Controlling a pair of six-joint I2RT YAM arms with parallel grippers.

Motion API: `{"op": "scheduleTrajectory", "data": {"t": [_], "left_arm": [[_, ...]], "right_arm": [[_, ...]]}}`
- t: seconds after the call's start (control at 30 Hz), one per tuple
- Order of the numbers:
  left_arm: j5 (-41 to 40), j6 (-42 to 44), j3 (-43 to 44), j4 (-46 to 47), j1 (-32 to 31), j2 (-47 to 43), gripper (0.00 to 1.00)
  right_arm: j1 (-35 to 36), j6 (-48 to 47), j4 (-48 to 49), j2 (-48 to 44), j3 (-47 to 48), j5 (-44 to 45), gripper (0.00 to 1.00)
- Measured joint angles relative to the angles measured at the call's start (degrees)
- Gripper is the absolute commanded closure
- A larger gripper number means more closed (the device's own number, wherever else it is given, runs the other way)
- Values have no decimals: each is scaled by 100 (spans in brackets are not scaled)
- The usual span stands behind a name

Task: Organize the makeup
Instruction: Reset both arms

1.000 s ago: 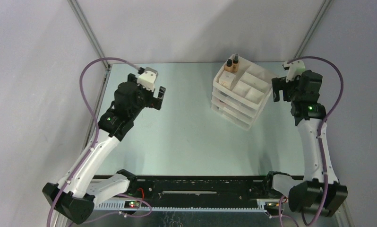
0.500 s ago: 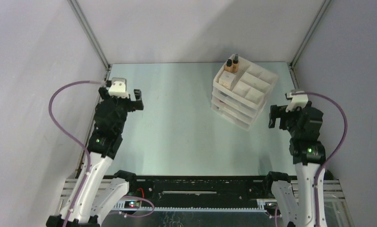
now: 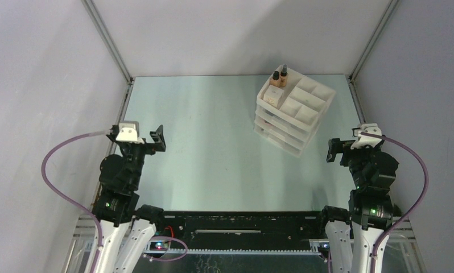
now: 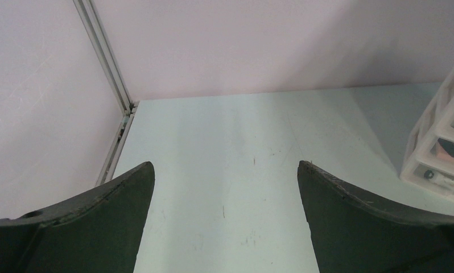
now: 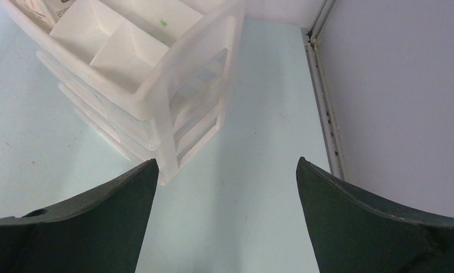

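Note:
Two beige black-capped bottles [image 3: 279,78] stand in the far corner compartment on top of the white drawer organizer [image 3: 296,116]. A small white box [image 3: 272,96] sits in the compartment beside them. Other makeup shows dimly inside the drawers in the left wrist view [image 4: 449,151]. My left gripper [image 3: 142,143] is open and empty at the near left, far from the organizer; its view [image 4: 225,165] shows only bare table between the fingers. My right gripper [image 3: 353,149] is open and empty, near and to the right of the organizer; it also shows in its own view [image 5: 227,160].
The organizer's near corner [image 5: 162,170] stands just ahead and left of my right gripper. A metal frame rail [image 5: 324,96] runs along the right wall and another [image 4: 114,91] along the left wall. No loose makeup shows on the pale green table [image 3: 213,148].
Both arms have drawn back toward the near edge, the left one from mid-table, the right one from beside the organizer. Both grippers stayed open and empty.

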Motion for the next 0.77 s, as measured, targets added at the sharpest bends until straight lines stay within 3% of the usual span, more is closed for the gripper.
{"op": "scheduleTrajectory", "data": {"t": [0.2,0.77], "left_arm": [[61,55,-577,42,7,-732,0],[164,310,-997,170,17,-1001,0]], "right_arm": [[-31,42,24,-24,-79,-79,0],[-269,39,20,-498,-219,-125,0]]}}
